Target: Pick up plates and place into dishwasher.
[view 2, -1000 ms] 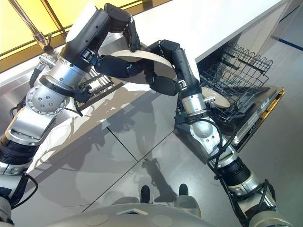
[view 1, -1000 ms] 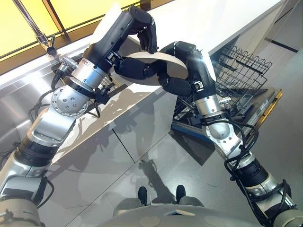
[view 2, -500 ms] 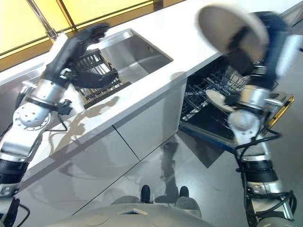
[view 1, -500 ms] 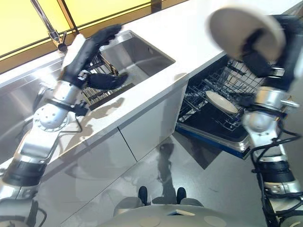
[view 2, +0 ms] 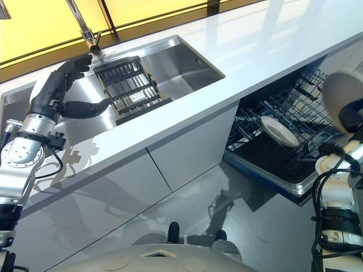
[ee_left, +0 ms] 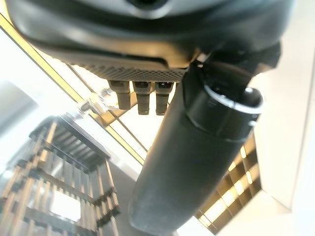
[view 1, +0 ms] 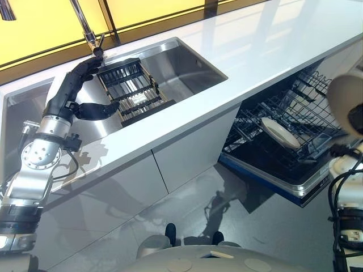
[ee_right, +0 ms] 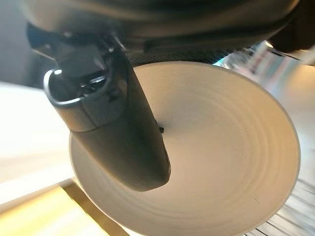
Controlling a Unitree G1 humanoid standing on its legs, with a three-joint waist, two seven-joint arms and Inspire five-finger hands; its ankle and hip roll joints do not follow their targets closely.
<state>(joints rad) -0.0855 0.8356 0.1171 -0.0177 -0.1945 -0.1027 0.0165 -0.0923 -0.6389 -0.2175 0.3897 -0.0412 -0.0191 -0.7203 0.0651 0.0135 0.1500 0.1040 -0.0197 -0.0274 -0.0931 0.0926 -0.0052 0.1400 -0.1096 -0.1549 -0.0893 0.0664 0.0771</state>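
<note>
Left eye view: a long white tabletop (view 1: 272,51) runs across the scene, with a sunken stainless-steel sink (view 1: 181,68) set into it. A black slatted dish rack (view 1: 133,90) lies in the sink, just below a chrome faucet (view 1: 85,28). The left hand (view 1: 74,90) hangs over the sink beside the rack, fingers spread and relaxed, thumb stretched toward the rack, grasping nothing. Below the tabletop edge the dishwasher's dark wire rack (view 1: 283,130) stands pulled out above the grey tiled floor (view 1: 215,192). One round cream plate in the rack (view 1: 279,132) leans tilted among the wires. At the far right edge, a second round cream plate (view 1: 347,102) is held up above the open rack, with part of the right hand (view 1: 357,119) dark against it.

Right eye view: the same layout; the held plate stands nearly on edge, face turned toward the camera, well above the wire rack and apart from the plate already stowed.

Left wrist view: the left hand's thumb juts forward, fingers straight, the slatted rack and faucet beyond.

Right wrist view: the right hand's thumb presses across the ribbed face of the held plate, pinching it; the plate's rim spans the view, the wire rack just showing past it.
</note>
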